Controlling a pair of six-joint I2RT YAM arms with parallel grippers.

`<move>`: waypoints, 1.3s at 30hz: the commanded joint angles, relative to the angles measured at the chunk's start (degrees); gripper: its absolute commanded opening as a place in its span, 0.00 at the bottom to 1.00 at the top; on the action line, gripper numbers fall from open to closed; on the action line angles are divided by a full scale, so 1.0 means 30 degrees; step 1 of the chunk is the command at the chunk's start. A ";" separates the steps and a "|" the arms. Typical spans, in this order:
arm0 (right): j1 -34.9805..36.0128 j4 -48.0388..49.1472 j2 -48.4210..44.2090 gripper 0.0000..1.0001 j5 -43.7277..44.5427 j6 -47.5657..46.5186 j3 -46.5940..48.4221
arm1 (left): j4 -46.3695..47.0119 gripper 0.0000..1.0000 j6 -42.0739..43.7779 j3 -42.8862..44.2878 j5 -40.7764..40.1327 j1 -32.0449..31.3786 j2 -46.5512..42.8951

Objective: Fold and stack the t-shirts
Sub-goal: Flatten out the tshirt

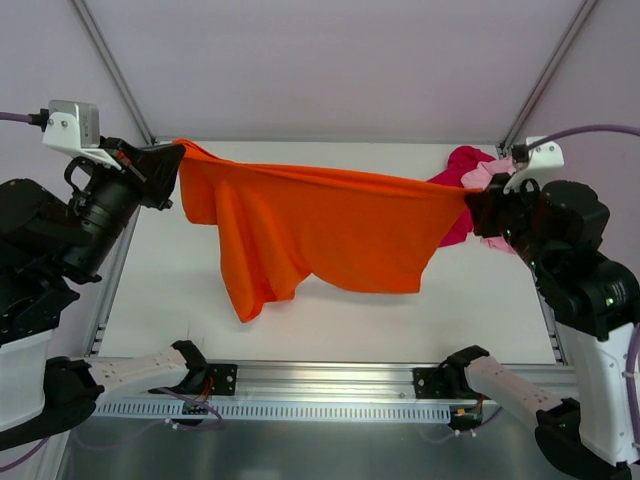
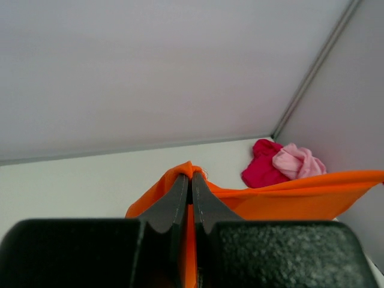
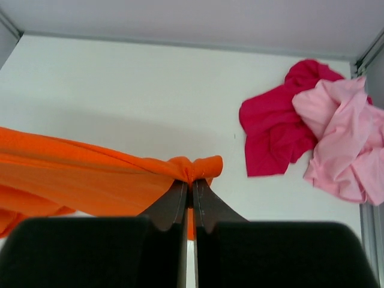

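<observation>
The orange t-shirt (image 1: 320, 235) hangs stretched in the air between my two grippers, above the white table, its lower part drooping at the left. My left gripper (image 1: 176, 152) is shut on its left end (image 2: 191, 170). My right gripper (image 1: 472, 200) is shut on its right end (image 3: 195, 168). The crimson-magenta t-shirt (image 1: 460, 170) and the light pink t-shirt (image 1: 484, 174) lie crumpled together at the table's far right corner, behind my right gripper. Both also show in the right wrist view, the crimson one (image 3: 276, 123) left of the pink one (image 3: 339, 141).
The white table (image 1: 170, 300) has a metal rail (image 1: 330, 375) along its near edge and grey walls with slanted frame bars (image 1: 110, 65) behind. The arm bases stand at the bottom corners.
</observation>
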 commanded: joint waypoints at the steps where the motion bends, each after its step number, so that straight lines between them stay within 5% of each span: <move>1: -0.0086 -0.2496 -0.1721 0.01 0.0030 0.0885 -0.0553 | 0.0008 0.00 0.0072 0.2140 0.1610 0.0001 -0.0272; 16: -0.0086 -0.5515 -0.3777 0.01 0.1965 0.1122 0.1086 | -0.1718 0.00 -0.0454 0.4722 0.6827 0.0001 0.0344; 32: -0.0086 -0.7014 -0.1636 0.01 -0.1668 0.1679 0.1526 | -0.4474 0.00 -0.3413 0.0947 0.5600 0.0002 -0.1180; 39: -0.0086 -0.5990 -0.1548 0.01 -0.1173 0.1591 -0.0111 | -0.3187 0.00 -0.2391 0.1380 0.6825 0.0001 -0.0977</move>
